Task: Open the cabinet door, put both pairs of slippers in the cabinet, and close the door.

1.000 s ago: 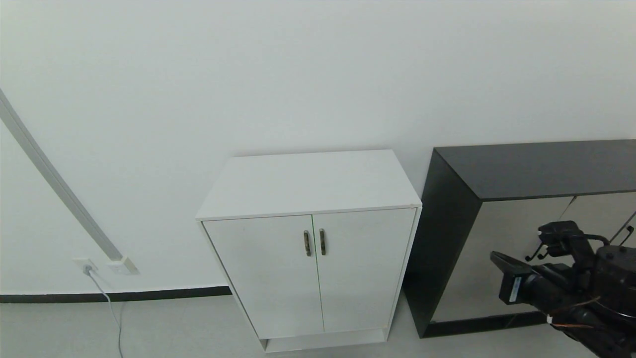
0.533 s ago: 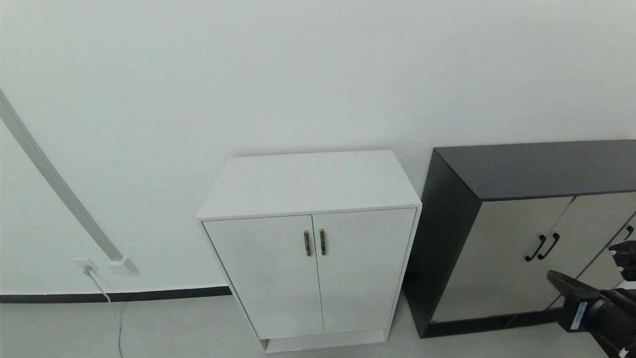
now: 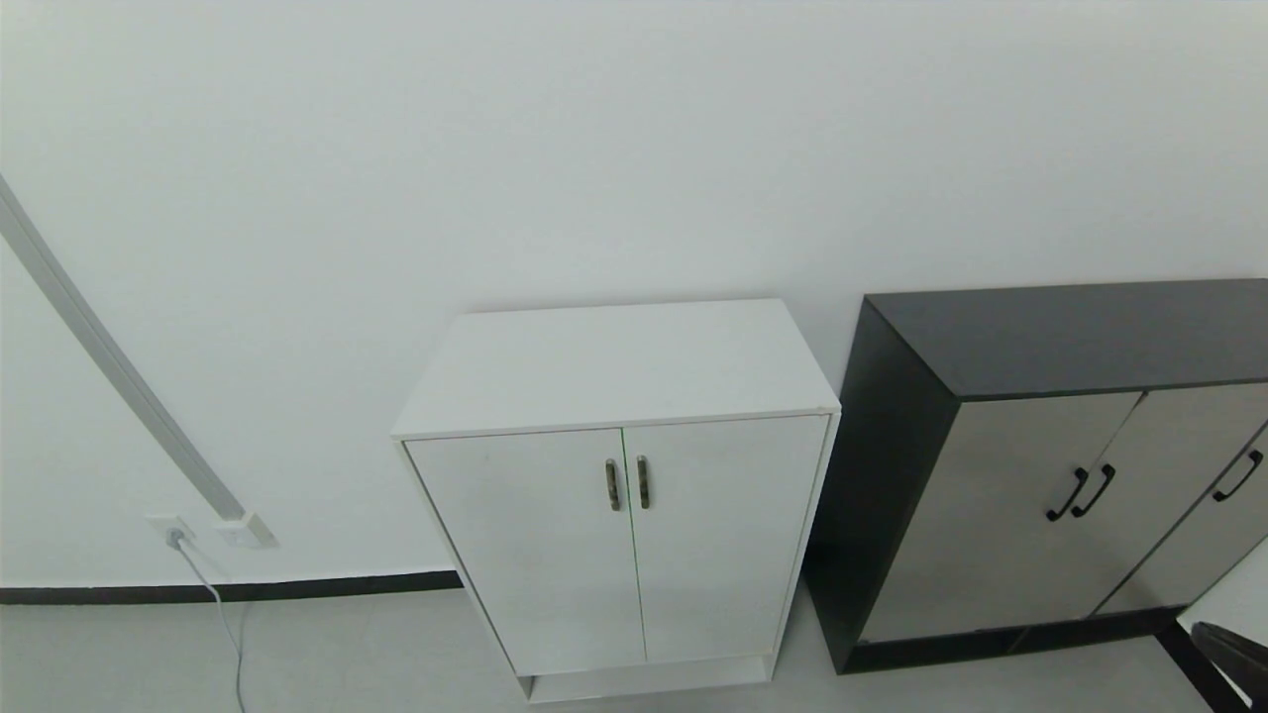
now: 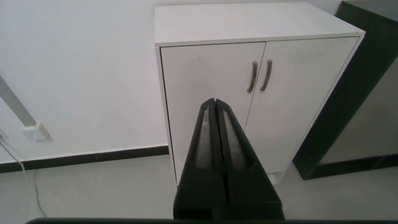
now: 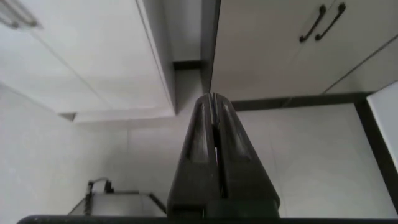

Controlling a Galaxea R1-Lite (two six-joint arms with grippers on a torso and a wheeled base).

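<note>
The right pincer (image 5: 214, 98) has dropped away. A second ago it hung high in front of the black cabinet (image 3: 1070, 337), covering that cabinet's dark handles (image 3: 1080, 492). Half a second ago it was lower and farther to the robot's right. Now its dark tip sits at the bottom right corner of the head view and those handles are uncovered. The furniture stands at the same spot in all three head pictures, so the camera held still and the arm alone moved. In its own wrist view the right pincer is clenched on nothing, fingers pressed together, aimed down at the floor (image 5: 298, 155) before the gap between the two cabinets. The left pincer (image 4: 215, 102) is likewise clenched and empty, pointing toward the white cabinet (image 3: 614, 366) and well apart from it. That cabinet stands against the wall just beside the black one. Its two doors (image 3: 535, 545) have stayed closed throughout, with the metal handles (image 3: 627, 483) side by side at the middle seam and neither pincer on them. What lies behind the doors is hidden. My reading is that the arm is pulling back rather than reaching, so no door work is under way. This is either the wait before the opening step or the retreat after the closing one, and these pictures cannot settle which.
</note>
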